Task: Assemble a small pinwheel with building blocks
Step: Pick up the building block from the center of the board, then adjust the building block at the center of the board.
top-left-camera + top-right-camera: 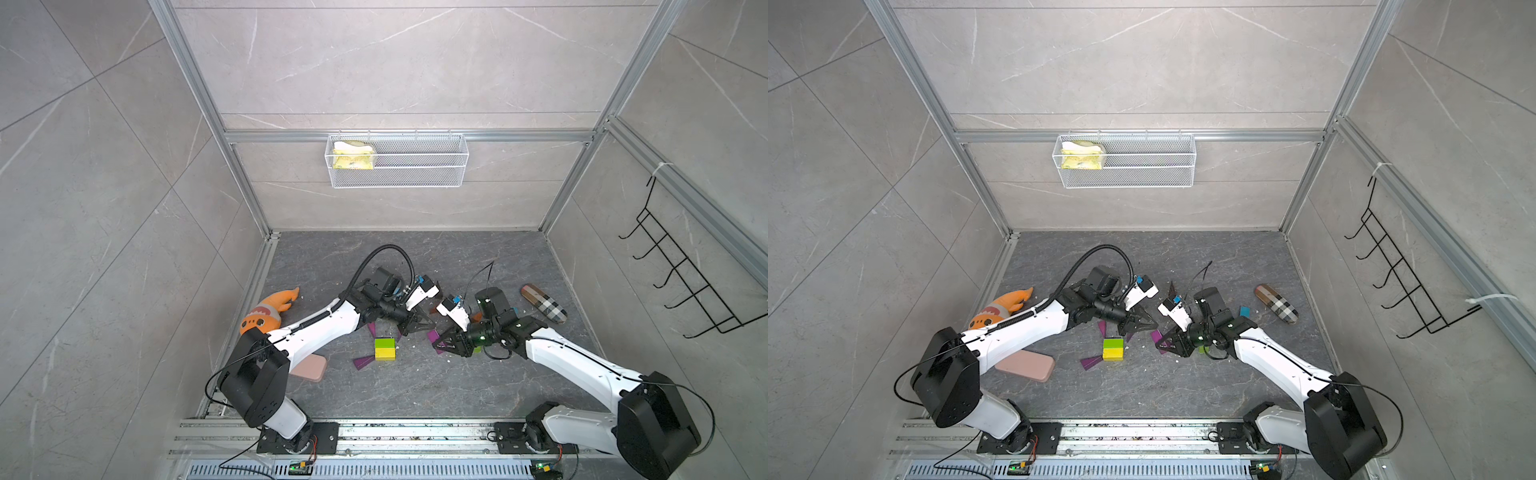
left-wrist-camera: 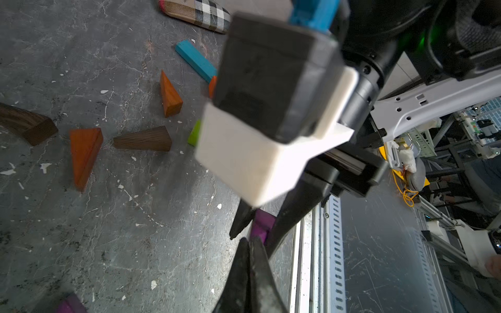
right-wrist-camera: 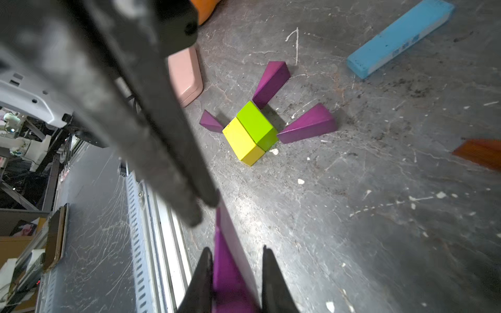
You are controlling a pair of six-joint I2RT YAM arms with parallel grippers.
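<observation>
Three wedges point(image 3: 309, 124): fanned round green-yellow hub point(image 1: 385, 349), middle of bench point(image 1: 415, 386), as blades.
Left claw point(image 2: 250, 241): nearly together, holding fourth wedge's tip, just beyond hub.
Right claw point(image 3: 236, 249): clamped on fourth wedge point(image 3: 230, 271), just right of hub, probably final blade.

No text, number or brand can be read anywhere. The blue bar point(image 3: 401, 38), lying well ahead of the right end effector point(image 3: 237, 249), carries a small printed strip along its side, but the marks are too blurred to make out.
</observation>
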